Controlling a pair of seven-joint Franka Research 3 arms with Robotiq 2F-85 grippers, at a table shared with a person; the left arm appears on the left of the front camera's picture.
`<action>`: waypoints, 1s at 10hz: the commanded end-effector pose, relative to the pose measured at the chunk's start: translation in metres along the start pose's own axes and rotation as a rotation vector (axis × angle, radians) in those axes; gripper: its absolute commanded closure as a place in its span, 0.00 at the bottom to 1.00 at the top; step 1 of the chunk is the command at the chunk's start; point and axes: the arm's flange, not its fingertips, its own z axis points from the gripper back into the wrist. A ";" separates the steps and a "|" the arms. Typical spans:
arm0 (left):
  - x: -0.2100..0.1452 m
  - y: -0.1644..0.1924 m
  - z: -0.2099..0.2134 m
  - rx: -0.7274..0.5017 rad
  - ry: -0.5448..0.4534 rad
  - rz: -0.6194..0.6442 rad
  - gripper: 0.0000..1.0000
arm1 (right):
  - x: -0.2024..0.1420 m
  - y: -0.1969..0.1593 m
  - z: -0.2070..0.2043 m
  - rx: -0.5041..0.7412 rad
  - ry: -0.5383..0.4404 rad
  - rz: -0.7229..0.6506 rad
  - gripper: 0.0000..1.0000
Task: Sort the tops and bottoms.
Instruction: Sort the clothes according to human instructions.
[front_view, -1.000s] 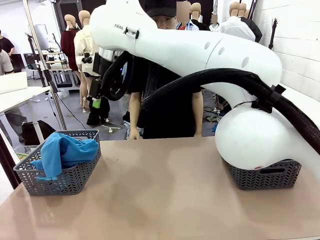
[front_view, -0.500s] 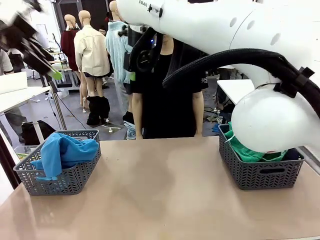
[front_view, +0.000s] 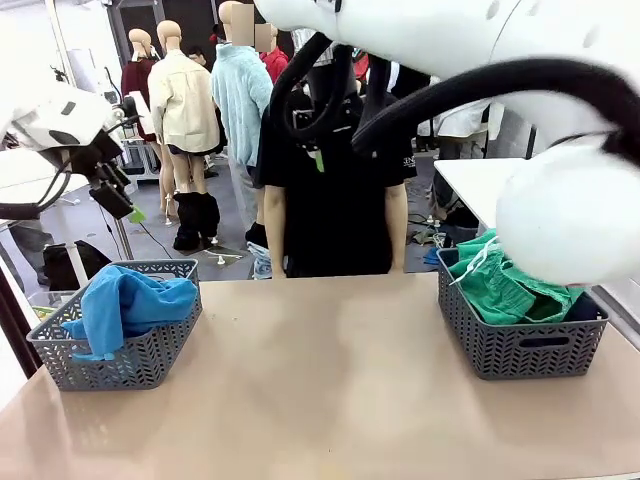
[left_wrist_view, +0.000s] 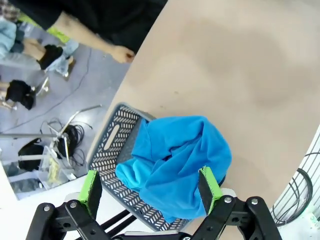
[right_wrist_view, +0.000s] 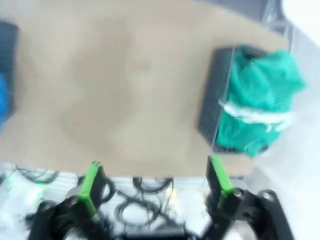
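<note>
A grey plastic basket (front_view: 118, 345) sits near the bench's (front_view: 330, 380) left edge, holding the medium blue shirt (front_view: 130, 305), which is bunched up and spills over the rim on the near side. In the left wrist view the same blue shirt (left_wrist_view: 175, 160) fills much of that basket (left_wrist_view: 112, 150), with bare bench surface beyond it. A second grey basket (front_view: 520, 345) stands near the right edge, holding the bright green bottoms (front_view: 505, 285), heaped above the rim with a white drawstring showing; a dark fabric edge lies at the basket's right end. The right wrist view, blurred, shows the green bottoms (right_wrist_view: 257, 107) in their basket (right_wrist_view: 215, 105) at the bench's edge. The two baskets are well apart, with open bench between them.

The left gripper (front_view: 120, 200) hangs raised off the bench's left edge, above and behind the left basket; its jaws stand wide apart and hold nothing, as the left wrist view confirms (left_wrist_view: 150, 187). The right gripper (right_wrist_view: 155, 182) is also wide open and empty, held high over the bench. The right arm's (front_view: 560, 200) white bulk and black cable hose cross the upper right of the front view, covering part of the right basket's far side.

A person in a black shirt (front_view: 335, 190) stands at the far edge, near the middle; one hand (left_wrist_view: 122, 52) hangs just off that edge.
</note>
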 end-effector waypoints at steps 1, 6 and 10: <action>-0.014 0.000 0.008 -0.036 -0.023 0.083 0.00 | 0.014 0.006 0.004 0.033 -0.068 0.082 0.00; 0.000 0.000 0.000 0.000 0.000 0.000 0.00 | 0.014 0.006 0.004 0.033 -0.068 0.082 0.00; 0.000 0.000 0.000 0.000 0.000 0.000 0.00 | 0.014 0.006 0.004 0.033 -0.068 0.082 0.00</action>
